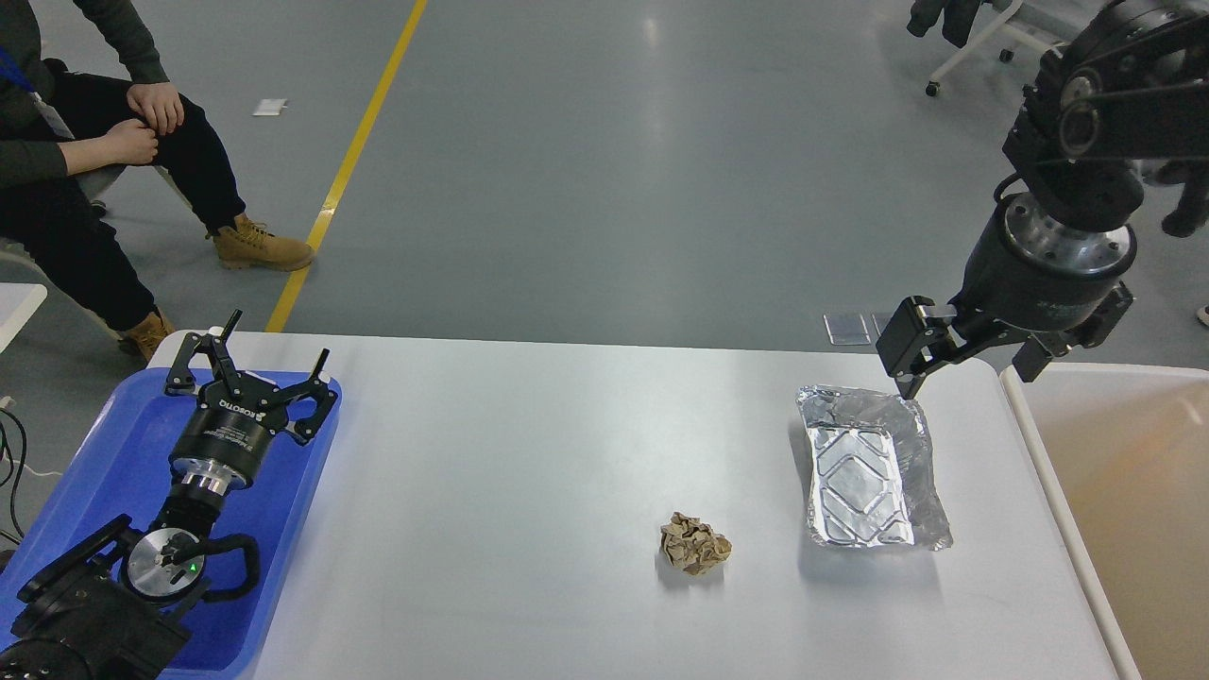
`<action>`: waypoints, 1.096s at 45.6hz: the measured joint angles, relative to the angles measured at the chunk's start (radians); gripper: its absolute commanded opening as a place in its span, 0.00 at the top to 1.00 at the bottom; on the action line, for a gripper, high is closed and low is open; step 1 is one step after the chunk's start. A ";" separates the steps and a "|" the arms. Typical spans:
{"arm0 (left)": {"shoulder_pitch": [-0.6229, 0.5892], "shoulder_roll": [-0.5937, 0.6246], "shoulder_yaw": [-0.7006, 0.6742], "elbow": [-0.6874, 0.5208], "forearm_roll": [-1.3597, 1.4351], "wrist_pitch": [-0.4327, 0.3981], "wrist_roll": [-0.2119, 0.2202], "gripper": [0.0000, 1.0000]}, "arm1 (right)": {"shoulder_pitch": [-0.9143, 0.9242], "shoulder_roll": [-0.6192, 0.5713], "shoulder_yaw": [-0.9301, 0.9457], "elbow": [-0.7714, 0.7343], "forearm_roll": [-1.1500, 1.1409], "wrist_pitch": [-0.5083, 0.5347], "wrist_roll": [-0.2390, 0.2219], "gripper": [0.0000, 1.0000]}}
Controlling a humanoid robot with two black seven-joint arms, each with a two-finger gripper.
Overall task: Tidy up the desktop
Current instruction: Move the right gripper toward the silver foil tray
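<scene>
The white desktop (529,444) holds a crumpled brown paper ball (695,544) near its middle front. To the right of the ball lies an empty, dented foil tray (864,472). My right gripper (971,376) hangs open high up, near the foil tray's far end in my view, with nothing between its fingers. Over the far end of the blue tray at the left, my left gripper (276,342) is spread open and holds nothing.
The blue plastic tray (283,510) lies on the desktop's left end under my left arm. A cream bin (1115,491) stands against the right edge. A seated person (104,161) is beyond the far left corner.
</scene>
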 measured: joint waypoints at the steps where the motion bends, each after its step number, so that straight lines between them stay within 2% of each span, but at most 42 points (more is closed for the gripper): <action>1: 0.000 0.000 0.000 0.000 0.000 0.000 0.000 0.01 | -0.001 0.000 0.000 0.000 0.000 0.000 0.000 0.00; 30: -0.001 0.000 0.000 0.000 0.000 -0.001 0.000 0.01 | -0.084 0.001 0.050 -0.063 -0.011 -0.007 0.002 0.00; 39: -0.001 0.000 0.000 0.000 0.000 -0.001 0.000 0.01 | -0.173 0.003 0.067 -0.170 -0.016 -0.016 0.002 0.00; 50: -0.001 0.000 0.000 0.000 0.000 -0.001 0.000 0.01 | -0.371 0.003 0.132 -0.405 -0.072 -0.029 0.003 0.00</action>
